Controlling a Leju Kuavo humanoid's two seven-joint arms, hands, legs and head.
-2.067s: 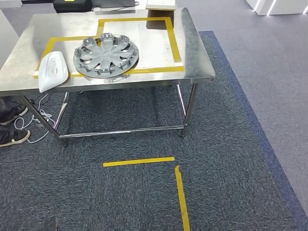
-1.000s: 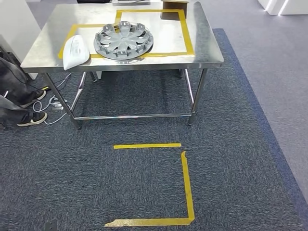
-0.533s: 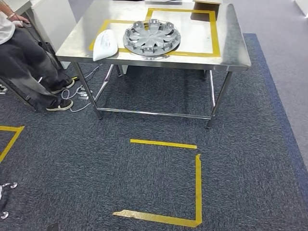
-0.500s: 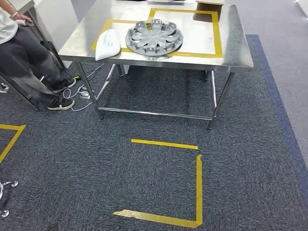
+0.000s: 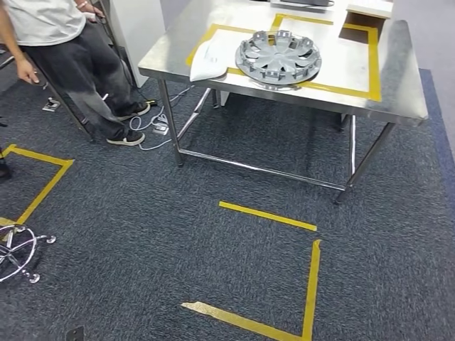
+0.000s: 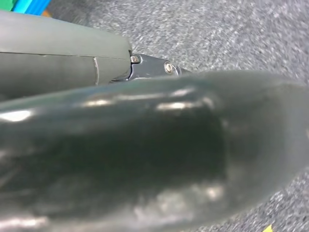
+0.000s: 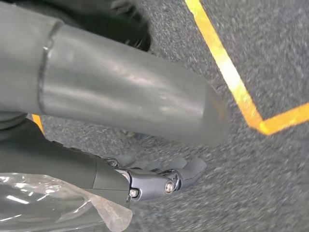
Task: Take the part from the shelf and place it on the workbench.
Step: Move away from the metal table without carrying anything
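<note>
Two parts sit on the steel workbench (image 5: 397,99): a grey hubcap (image 5: 279,57) and a white cover (image 5: 206,60). Left hand (image 6: 153,150) and right hand (image 7: 146,145) hang over carpet, can't tell their grip.

Silver steel workbench (image 5: 407,99), marked with yellow tape (image 5: 374,64) in rectangles. Grey hubcap (image 5: 279,57) with a spoked pattern; white part (image 5: 206,60) beside it. Dark grey speckled carpet (image 5: 134,234), blue along one border, crossed by yellow floor tape (image 5: 311,291) in straight lines and corners. Person (image 5: 70,57) in white shirt, faded black trousers, black shoes with white soles. White cables (image 5: 147,124) on the floor. Grey thumb and darker fingers on right hand (image 7: 146,179); clear, shiny plastic film (image 7: 54,205) by it.
</note>
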